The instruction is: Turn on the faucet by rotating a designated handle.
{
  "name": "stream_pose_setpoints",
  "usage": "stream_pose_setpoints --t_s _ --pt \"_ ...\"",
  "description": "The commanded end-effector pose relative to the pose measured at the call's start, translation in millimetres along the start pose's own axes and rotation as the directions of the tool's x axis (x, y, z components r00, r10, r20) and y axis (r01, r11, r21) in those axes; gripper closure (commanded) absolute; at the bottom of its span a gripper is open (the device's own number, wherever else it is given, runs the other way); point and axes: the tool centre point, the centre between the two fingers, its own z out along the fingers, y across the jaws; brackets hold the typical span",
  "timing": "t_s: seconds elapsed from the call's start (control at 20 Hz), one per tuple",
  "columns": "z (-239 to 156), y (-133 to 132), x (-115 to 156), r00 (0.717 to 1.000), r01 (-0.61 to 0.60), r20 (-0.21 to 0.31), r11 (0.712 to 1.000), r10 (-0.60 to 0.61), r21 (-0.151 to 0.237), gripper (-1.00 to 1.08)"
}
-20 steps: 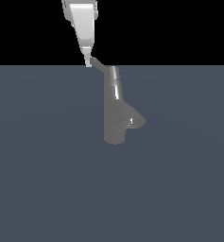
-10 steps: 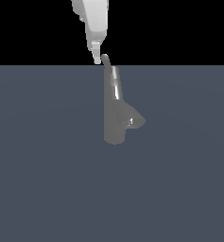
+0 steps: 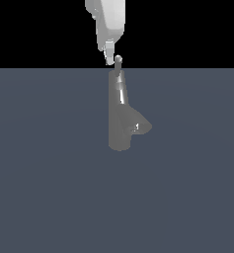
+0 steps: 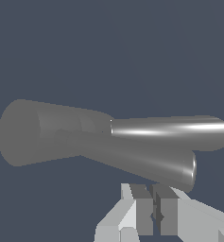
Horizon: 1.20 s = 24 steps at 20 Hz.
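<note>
Pincer (image 3: pixel 110 60) hangs closed just beside the handle (image 3: pixel 118 60) atop the faucet (image 3: pixel 121 118), holding nothing, its fingers (image 4: pixel 142 208) pressed together.

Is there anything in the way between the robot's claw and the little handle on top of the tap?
No, nothing visible. The gripper sits right beside the handle at the top of the faucet. Only a tiny gap, or none, shows between them.

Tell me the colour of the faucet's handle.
Shiny grey metal; the handle shows best in the wrist view.
</note>
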Motion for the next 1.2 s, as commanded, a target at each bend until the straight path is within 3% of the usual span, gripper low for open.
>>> stream_pose_setpoints --t_s 0.0,0.55,0.6,0.65,1.15 --pt "2.1 2.4 24.8 1.0 -0.019 -0.002 1.0 0.019 -0.002 1.08" --pt "7.4 6.2 80.3 1.0 -0.027 -0.003 1.0 0.027 -0.008 1.08" --pt "7.4 6.2 80.3 1.0 -0.027 -0.003 1.0 0.027 -0.008 1.08" --pt "1.6 -1.7 58.0 1.0 0.005 0.001 1.0 -0.005 0.006 1.08" --pt "9.8 -13.8 77.7 1.0 -0.002 0.0 1.0 0.002 0.003 1.08"
